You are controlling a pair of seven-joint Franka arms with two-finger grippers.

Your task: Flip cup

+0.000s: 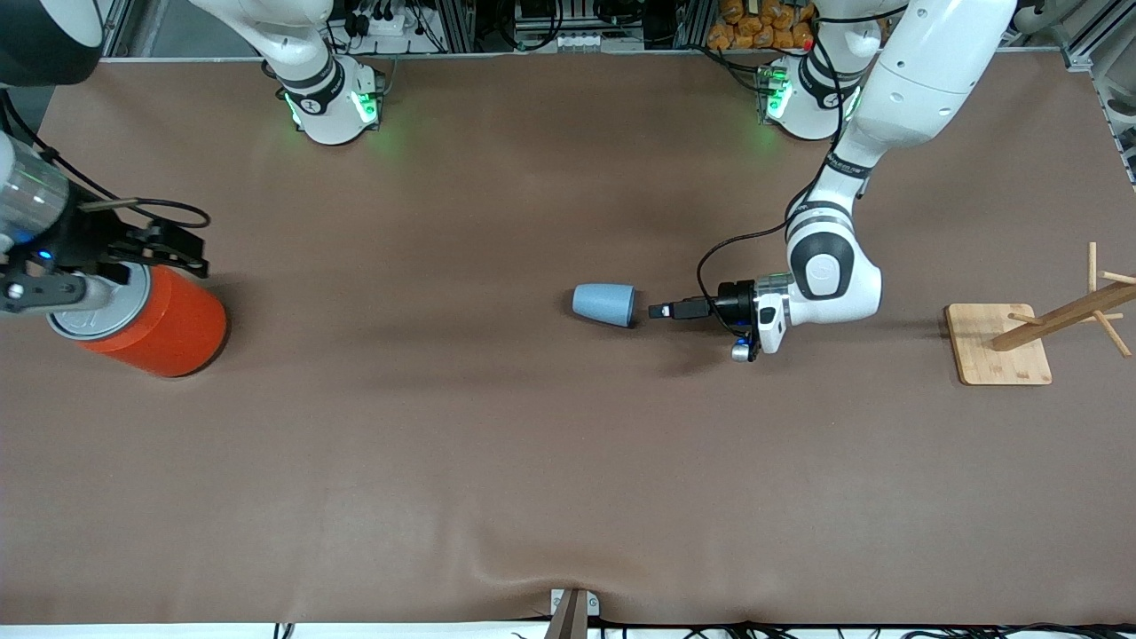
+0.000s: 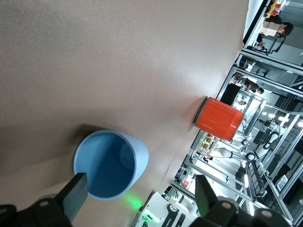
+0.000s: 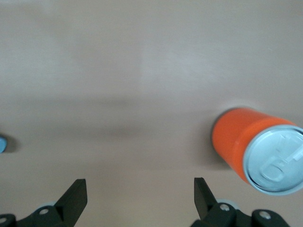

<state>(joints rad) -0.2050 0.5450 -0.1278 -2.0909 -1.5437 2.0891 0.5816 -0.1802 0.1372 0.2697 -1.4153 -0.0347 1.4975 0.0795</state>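
The light-blue cup point(image 1: 603, 303) lies on its side on the brown table, near the middle. Its dark-blue mouth faces my left gripper point(image 1: 658, 311). That gripper is held level and low over the table, a short gap from the rim, open and empty. In the left wrist view the cup point(image 2: 111, 163) fills the space just ahead of the left gripper point(image 2: 139, 189), closer to one fingertip point(image 2: 75, 191). My right gripper point(image 1: 191, 253) moves open and empty over the orange can. The right wrist view shows the right gripper point(image 3: 139, 191) and a sliver of the cup point(image 3: 1, 143).
A big orange can point(image 1: 151, 324) with a grey pull-tab lid stands at the right arm's end of the table; it also shows in the right wrist view point(image 3: 255, 146) and the left wrist view point(image 2: 218, 119). A wooden rack on a square base point(image 1: 998, 342) stands at the left arm's end.
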